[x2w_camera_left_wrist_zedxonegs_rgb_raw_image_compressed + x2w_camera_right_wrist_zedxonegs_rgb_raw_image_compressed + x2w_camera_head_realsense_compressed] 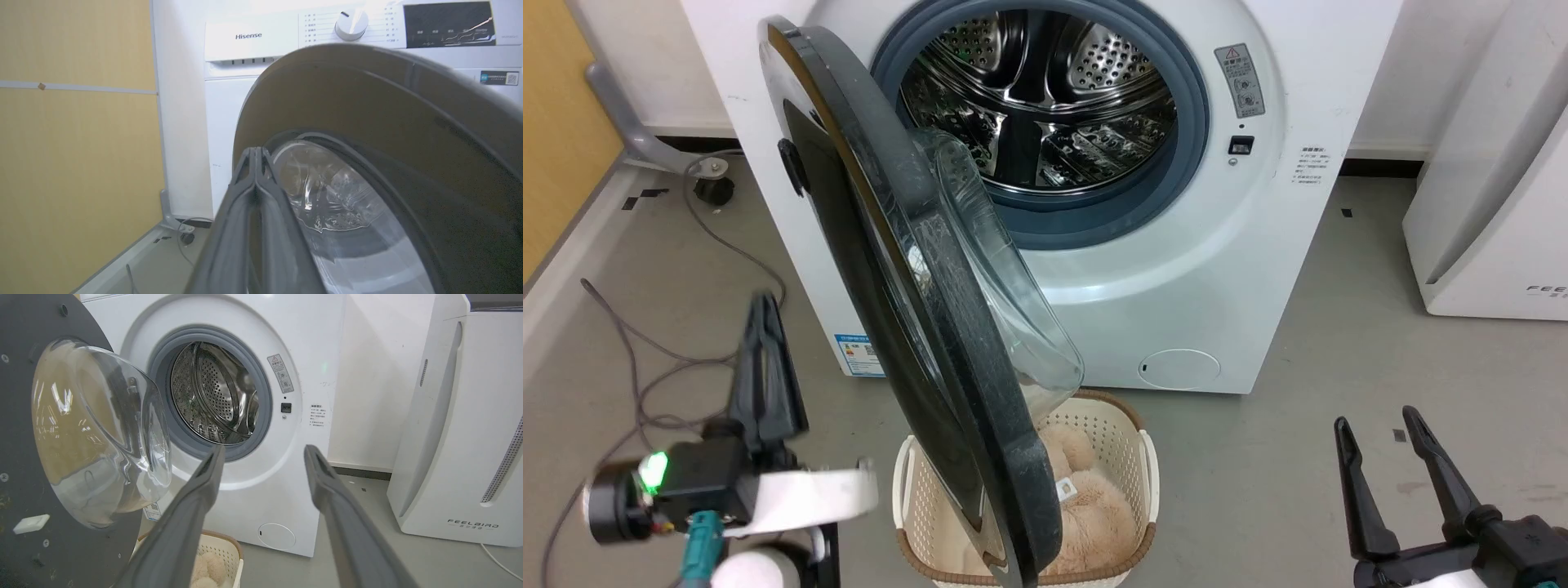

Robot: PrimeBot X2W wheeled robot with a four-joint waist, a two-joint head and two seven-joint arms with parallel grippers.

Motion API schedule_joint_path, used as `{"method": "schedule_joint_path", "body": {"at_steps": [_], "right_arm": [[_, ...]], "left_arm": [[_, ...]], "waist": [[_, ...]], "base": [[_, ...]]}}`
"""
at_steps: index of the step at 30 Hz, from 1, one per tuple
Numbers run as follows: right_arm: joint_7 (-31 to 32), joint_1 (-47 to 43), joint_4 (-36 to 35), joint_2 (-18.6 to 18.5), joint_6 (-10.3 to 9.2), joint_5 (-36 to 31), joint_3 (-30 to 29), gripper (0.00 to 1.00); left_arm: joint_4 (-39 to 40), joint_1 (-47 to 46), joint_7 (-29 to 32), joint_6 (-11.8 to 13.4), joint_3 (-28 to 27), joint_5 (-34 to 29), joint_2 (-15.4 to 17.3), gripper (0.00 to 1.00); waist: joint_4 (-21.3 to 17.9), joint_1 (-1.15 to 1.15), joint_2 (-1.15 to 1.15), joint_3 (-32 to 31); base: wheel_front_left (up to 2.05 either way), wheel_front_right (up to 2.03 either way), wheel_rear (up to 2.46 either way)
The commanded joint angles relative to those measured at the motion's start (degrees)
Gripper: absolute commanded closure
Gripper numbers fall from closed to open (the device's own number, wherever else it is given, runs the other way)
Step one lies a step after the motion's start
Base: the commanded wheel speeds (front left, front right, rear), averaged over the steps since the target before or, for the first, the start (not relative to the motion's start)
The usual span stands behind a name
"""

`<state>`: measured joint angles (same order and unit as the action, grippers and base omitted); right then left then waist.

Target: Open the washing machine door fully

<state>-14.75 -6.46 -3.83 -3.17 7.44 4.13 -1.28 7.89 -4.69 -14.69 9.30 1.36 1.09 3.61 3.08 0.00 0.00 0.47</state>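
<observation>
Closed left end effector (pixel 763 300) points up beside the washing machine door (pixel 849 245)

One white washing machine (pixel 1217 269), with one round black door (pixel 866 269), one steel drum (pixel 1045 98), one small round flap (pixel 1178 368) and one control knob (pixel 351 24). One cream laundry basket (pixel 1111 433) holding fluffy beige plush (pixel 1086 506); the number of pieces cannot be told. One tall white appliance (pixel 1486 204). Two robot grippers, the left gripper (pixel 762 309) and the right gripper (pixel 1376 419), each with two dark fingers.
</observation>
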Motion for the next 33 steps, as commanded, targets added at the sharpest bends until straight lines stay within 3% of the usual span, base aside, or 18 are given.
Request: {"method": "schedule_joint_path", "body": {"at_steps": [1, 10, 17, 33], "right_arm": [[-0.25, -0.33, -0.02, 0.28, 0.05, 0.29, 0.05, 0.00], [-0.25, -0.42, 0.30, 0.29, 0.05, 0.55, 0.53, 0.00], [-0.25, -0.47, 0.68, 0.29, 0.05, 0.72, 0.70, 0.00], [-0.25, -0.77, 1.08, 0.29, 0.05, 0.53, 0.80, 0.00]], "left_arm": [[1.25, -1.05, -0.30, -0.39, 0.33, -0.40, 0.28, 1.00], [12.63, -3.91, -0.30, -2.96, 7.02, -1.36, 0.00, 1.00], [16.85, -4.28, -0.30, -4.42, 14.15, -1.40, -0.29, 1.00], [14.62, -0.61, -0.31, -8.04, 30.43, 0.04, -0.58, 1.00]], "waist": [[-0.01, 0.00, 0.00, 0.02], [0.02, 0.00, 0.00, 0.00], [0.05, 0.00, 0.00, -0.42], [1.13, 0.00, 0.00, -0.99]], "base": [[0.00, 0.00, 0.00], [0.00, 0.00, 0.00], [0.00, 0.00, 0.00], [0.00, 0.00, 0.00]]}}
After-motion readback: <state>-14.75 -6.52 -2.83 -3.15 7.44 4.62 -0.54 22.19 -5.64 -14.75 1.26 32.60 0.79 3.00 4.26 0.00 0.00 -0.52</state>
